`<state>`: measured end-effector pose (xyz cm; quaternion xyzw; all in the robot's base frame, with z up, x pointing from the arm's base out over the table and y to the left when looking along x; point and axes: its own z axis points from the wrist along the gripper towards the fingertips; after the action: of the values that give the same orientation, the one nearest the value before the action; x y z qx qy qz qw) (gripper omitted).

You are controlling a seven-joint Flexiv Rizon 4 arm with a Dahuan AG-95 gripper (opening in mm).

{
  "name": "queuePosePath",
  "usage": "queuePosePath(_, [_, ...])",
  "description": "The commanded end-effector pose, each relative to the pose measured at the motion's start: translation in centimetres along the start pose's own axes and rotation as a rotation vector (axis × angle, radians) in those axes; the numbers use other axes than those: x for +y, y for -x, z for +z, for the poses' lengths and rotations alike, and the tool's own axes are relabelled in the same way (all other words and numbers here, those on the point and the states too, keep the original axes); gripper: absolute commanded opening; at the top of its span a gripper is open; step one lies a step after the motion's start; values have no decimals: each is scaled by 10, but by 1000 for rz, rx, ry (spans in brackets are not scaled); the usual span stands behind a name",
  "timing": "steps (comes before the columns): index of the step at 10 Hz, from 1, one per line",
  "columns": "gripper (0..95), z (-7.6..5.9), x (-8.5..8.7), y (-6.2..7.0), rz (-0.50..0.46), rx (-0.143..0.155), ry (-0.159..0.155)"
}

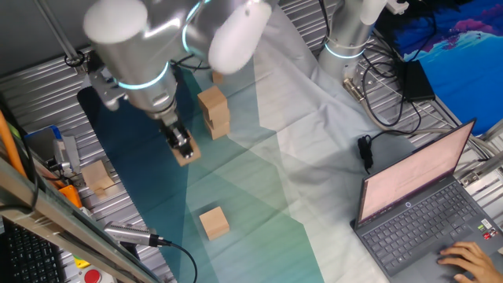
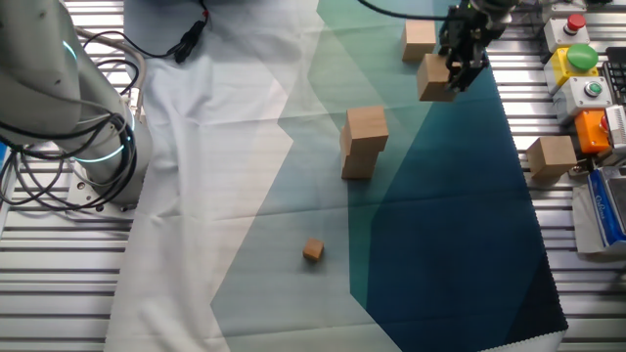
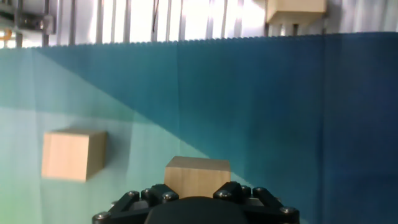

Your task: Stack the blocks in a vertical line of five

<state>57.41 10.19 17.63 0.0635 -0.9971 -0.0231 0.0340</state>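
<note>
The hand point(image 2: 458, 70) is closed on one block point(image 2: 436, 78), held above the dark teal part of the cloth point(image 2: 440, 225); the other fixed view shows the black fingers point(image 2: 463, 54) clamped over its upper right corner. From the hand view only the top of that held block point(image 3: 197, 177) shows above the hand's housing, with a lone block point(image 3: 73, 154) lying to its left on the cloth and another block point(image 3: 296, 10) past the cloth's far edge on the ribbed tabletop point(image 3: 124, 22). One fixed view gives what the hand view lacks: a two-block stack point(image 1: 214, 113), the upper cube turned slightly on the lower, just beyond the hand, below the arm's white shell. The other fixed view alone shows a much smaller wooden cube point(image 2: 313, 251) on the pale green area, well apart from the stack, and a button box point(image 2: 581, 61) at the right edge. A laptop point(image 1: 428, 200) sits on the tabletop at the right of one fixed view, a person's fingers point(image 1: 471, 258) on its keys.
</note>
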Motion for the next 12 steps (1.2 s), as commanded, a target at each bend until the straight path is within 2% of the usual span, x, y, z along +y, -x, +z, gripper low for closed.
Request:
queuePosePath(1, [0, -8, 0, -13, -26, 9, -1])
queuePosePath(3, [0, -18, 2, -28, -44, 5, 5])
queuePosePath(4, [0, -19, 2, -31, -44, 2, 3])
queuePosePath(6, [0, -19, 2, -31, -36, 1, 0])
queuePosePath(7, [0, -19, 2, -31, -38, 4, -20])
queuePosePath(8, [0, -19, 2, -31, -47, 1, -23])
queuePosePath(12, [0, -19, 2, -31, -87, 4, -12])
